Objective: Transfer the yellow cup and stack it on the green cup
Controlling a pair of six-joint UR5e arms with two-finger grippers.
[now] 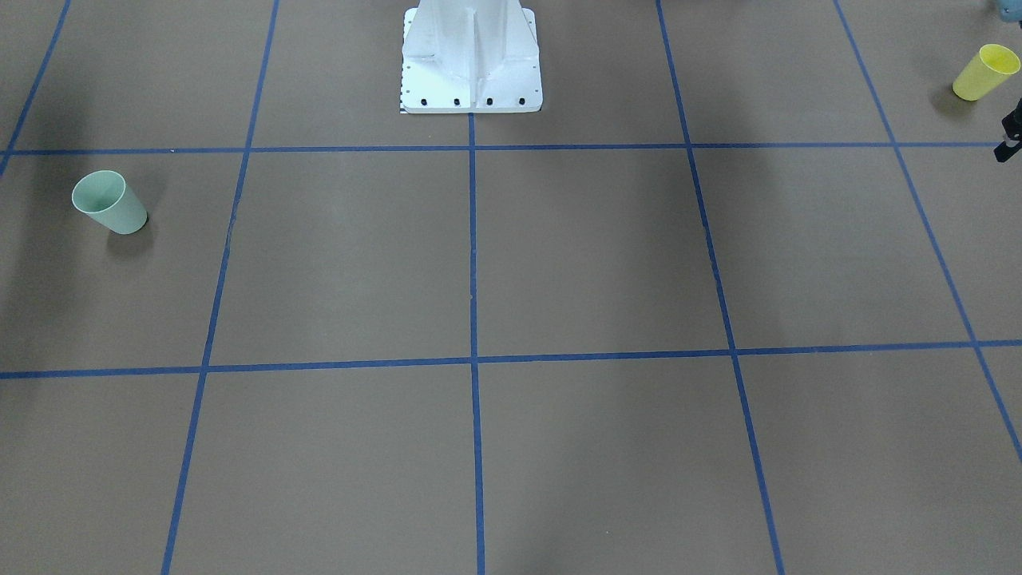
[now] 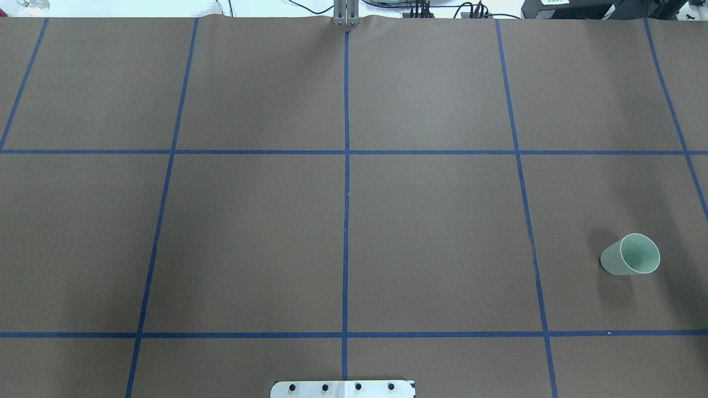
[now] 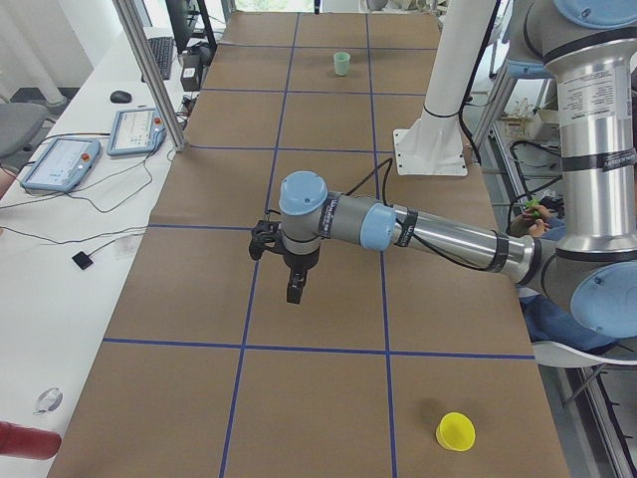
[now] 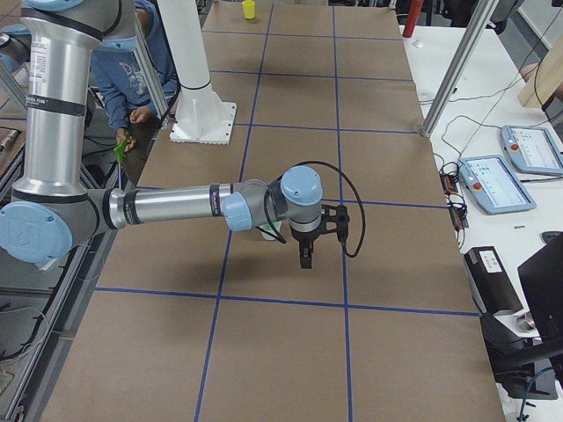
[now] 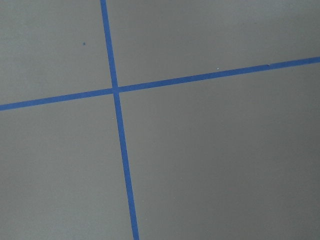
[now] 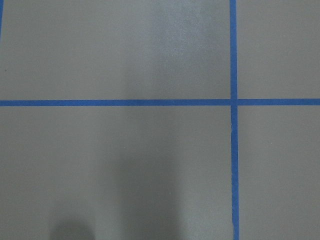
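The yellow cup (image 1: pixel 986 72) stands upright at the table's end on my left side; it also shows in the exterior left view (image 3: pixel 456 431). The green cup (image 2: pixel 630 254) stands upright on my right side, and shows in the front view (image 1: pixel 109 203). My left gripper (image 3: pixel 294 289) hangs above the table, apart from the yellow cup; only a black edge of it (image 1: pixel 1010 137) shows in the front view. My right gripper (image 4: pixel 305 255) hangs above the table; the green cup (image 4: pixel 268 233) shows partly behind its arm. I cannot tell whether either gripper is open or shut.
The brown table (image 2: pixel 431 232) carries a grid of blue tape lines (image 2: pixel 346 166). The white robot base (image 1: pixel 471 60) stands at the table's middle edge. Both wrist views show only bare table and tape. Teach pendants (image 3: pixel 60 164) and a person (image 4: pixel 132 79) are beside the table.
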